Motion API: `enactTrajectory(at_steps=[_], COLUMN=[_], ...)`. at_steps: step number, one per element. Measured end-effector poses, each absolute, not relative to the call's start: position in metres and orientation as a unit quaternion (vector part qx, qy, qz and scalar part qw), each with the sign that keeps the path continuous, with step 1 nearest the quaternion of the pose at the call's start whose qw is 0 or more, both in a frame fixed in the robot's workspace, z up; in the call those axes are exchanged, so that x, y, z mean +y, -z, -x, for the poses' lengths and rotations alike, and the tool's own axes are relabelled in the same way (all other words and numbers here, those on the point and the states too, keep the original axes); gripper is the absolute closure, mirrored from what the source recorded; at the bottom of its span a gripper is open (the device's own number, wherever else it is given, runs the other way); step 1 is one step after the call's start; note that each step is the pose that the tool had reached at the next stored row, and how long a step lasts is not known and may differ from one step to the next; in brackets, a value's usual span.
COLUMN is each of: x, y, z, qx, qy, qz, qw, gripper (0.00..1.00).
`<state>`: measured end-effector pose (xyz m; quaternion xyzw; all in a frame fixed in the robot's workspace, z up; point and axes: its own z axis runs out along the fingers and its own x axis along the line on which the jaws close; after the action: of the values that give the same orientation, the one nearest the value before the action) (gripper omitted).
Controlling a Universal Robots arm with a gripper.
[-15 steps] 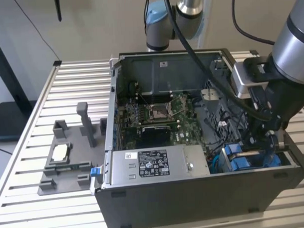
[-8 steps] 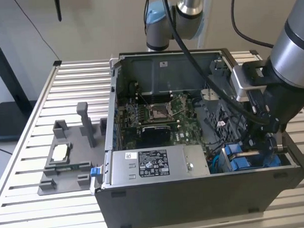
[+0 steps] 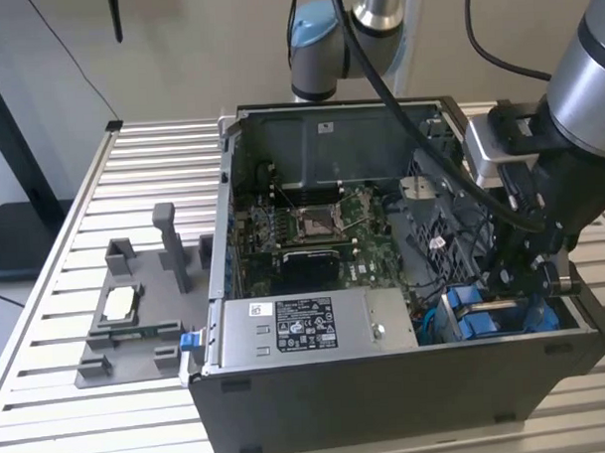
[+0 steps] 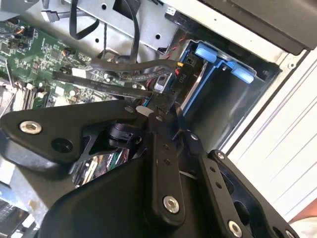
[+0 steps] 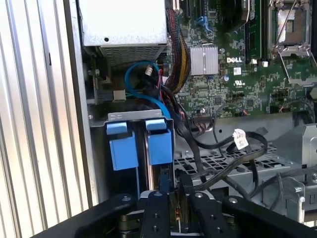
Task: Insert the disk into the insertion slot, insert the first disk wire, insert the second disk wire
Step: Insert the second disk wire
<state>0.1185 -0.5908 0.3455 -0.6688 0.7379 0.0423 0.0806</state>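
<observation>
Open computer case (image 3: 388, 402) on the slatted table (image 3: 47, 325); one drive cage (image 5: 133, 116) beside the power supply (image 3: 306, 326), with one blue-framed disk (image 5: 159, 146) seated in the insertion slot (image 3: 500, 319). Gripper (image 4: 166, 101) was pinched on a wire connector (image 4: 161, 84) at the disk's end. Judged: wire step, needing square alignment with the port.
</observation>
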Motion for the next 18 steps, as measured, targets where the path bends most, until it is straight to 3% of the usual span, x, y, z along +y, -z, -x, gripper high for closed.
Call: enactTrajectory(at_steps=[10, 13, 18], x=[-0.5913, -0.5913, -0.5913], y=[-0.3421, -0.3395, -0.3387], z=[-0.1181, -0.1180, -0.1179], qx=[0.748, 0.753, 0.758], qy=[-0.041, -0.040, -0.040], qz=[0.658, 0.652, 0.646], qw=[0.081, 0.082, 0.082], gripper=[0.76, 0.84, 0.84])
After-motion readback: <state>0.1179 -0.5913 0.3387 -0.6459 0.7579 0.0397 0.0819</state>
